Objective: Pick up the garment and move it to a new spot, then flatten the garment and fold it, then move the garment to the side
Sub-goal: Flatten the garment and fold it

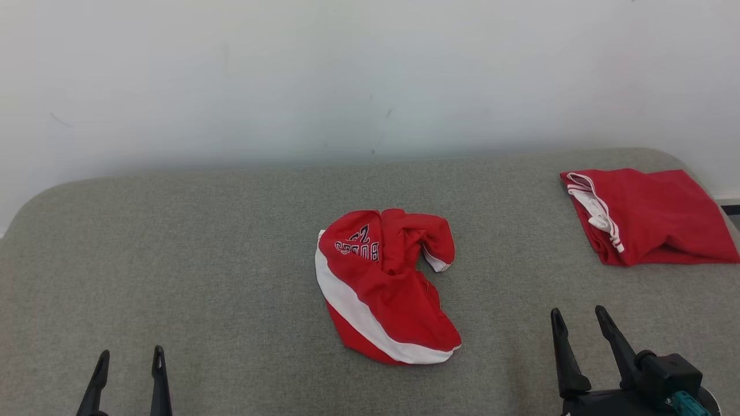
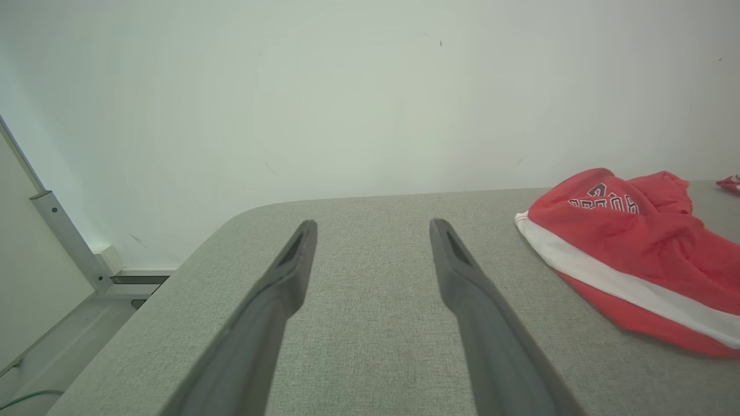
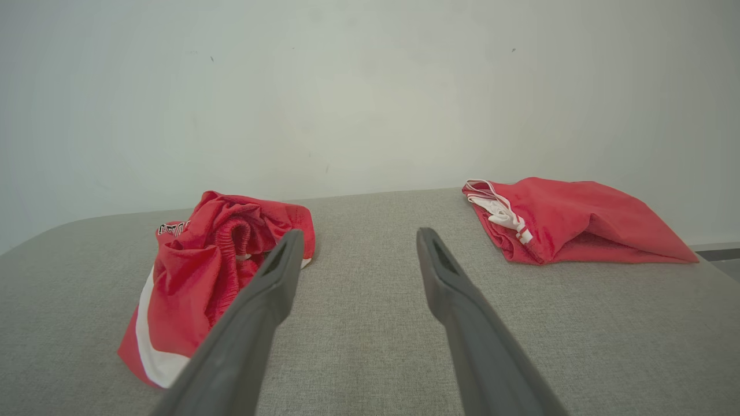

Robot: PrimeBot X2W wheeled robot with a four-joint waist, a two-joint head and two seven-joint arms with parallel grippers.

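A crumpled red garment (image 1: pixel 386 286) with a white stripe and dark lettering lies in a heap at the middle of the grey padded table (image 1: pixel 202 260). It also appears at the right in the left wrist view (image 2: pixel 630 260) and at the left in the right wrist view (image 3: pixel 208 271). My left gripper (image 1: pixel 130 361) is open at the lower left, well clear of the heap, with nothing between its fingers (image 2: pixel 289 271). My right gripper (image 1: pixel 575 320) is open at the lower right, to the right of the garment and apart from it, and holds nothing.
A second red garment (image 1: pixel 647 216) with white trim lies folded at the table's far right, near the edge (image 3: pixel 566 219). A pale wall rises behind the table. The table's rounded left corner drops to the floor (image 2: pixel 69 323) beside a metal frame.
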